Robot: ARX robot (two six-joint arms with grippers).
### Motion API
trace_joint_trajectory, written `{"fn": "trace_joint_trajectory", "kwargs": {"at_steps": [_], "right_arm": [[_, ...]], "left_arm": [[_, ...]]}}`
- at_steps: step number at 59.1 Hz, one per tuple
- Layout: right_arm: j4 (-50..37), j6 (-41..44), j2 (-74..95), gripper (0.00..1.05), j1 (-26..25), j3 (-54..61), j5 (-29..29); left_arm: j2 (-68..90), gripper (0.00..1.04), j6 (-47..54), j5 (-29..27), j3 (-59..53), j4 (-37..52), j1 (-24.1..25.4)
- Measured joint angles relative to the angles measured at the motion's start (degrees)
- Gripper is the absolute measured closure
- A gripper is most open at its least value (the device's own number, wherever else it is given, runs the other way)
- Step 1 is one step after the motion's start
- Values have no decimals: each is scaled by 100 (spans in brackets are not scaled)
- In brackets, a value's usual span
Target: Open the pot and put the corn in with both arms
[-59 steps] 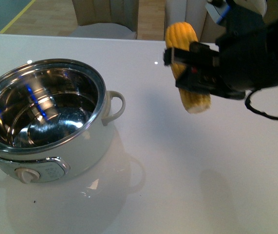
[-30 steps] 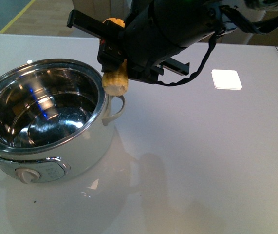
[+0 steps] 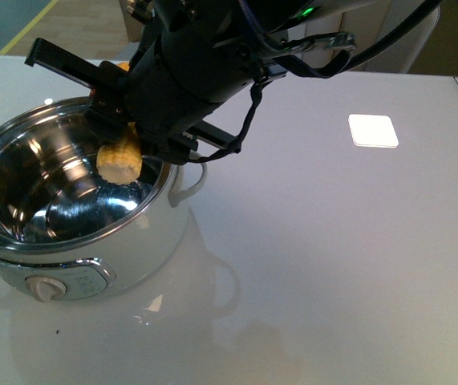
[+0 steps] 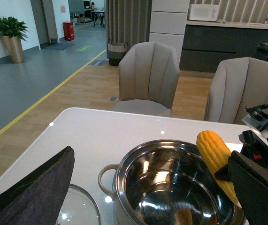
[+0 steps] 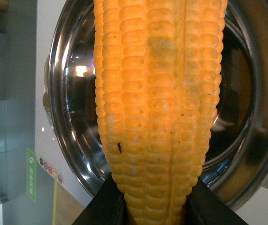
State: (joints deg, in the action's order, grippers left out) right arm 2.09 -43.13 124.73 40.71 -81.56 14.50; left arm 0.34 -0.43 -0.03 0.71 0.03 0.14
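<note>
While the corn (image 3: pixel 119 159) hangs over the pot (image 3: pixel 144 241) in the left half of the front view, treat this as the lowering-and-release step and do not let go yet. Your right gripper (image 3: pixel 124 104) pinches the cob around its middle. The cob stands near upright with a slight tilt, its pale cut end poking out below the fingers and a sliver of its other end showing above them at the upper left. That lower end sits inside the outline of the steel rim but close to the rim's right side, a little left of the looped handle (image 3: pixel 190 178). Whether it has dipped below rim level, you cannot tell from these views. A drop from here would probably land the cob inside the pot. Carry it toward the middle of the opening, go down until the end nears the shiny floor, and only then spread the fingers. Watch the long finger reaching right across the rim, since it looks likely to catch as you descend. Your left gripper (image 4: pixel 150 187) is spread with nothing between its fingers, and the glass lid (image 4: pixel 77 208) lies beside the pot, so the opening is free.
</note>
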Motion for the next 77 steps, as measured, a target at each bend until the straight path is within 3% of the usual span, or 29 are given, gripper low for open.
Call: {"fn": "trace_joint_trajectory", "kwargs": {"at_steps": [19, 48, 66, 77], "right_arm": [[205, -133, 330, 86, 118, -249, 42], [-44, -487, -37, 7, -39, 208, 87], [-557, -706, -1408, 9, -699, 1357, -190], [-505, -76, -2968, 9, -1753, 2463, -640]], "left_arm": [[0, 7, 0, 2, 0, 0, 0], [0, 7, 0, 2, 2, 0, 0], [0, 7, 0, 2, 0, 0, 0], [0, 7, 0, 2, 2, 0, 0]]}}
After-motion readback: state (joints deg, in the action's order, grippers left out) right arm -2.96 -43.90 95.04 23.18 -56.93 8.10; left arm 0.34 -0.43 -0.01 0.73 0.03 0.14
